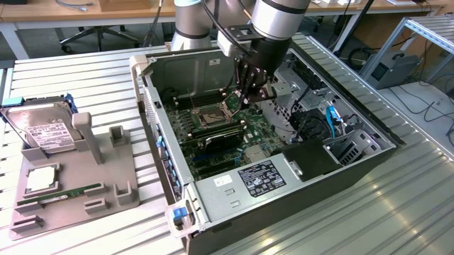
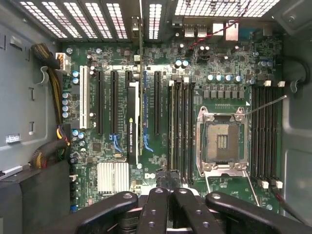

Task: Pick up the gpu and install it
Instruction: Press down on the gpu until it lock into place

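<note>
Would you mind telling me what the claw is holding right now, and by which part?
Nothing: the claw is shut and empty above the motherboard, while the dark flat graphics card stands seated in its slot.

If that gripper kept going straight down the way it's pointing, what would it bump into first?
Probably the motherboard inside the open computer case. The shut gripper points down at it, near the empty CPU socket and memory slots; the exact spot is uncertain.

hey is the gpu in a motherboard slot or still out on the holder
In. The gpu stands on edge in a slot on the motherboard, inside the case. The tool, shut and empty, is above the board.
</note>
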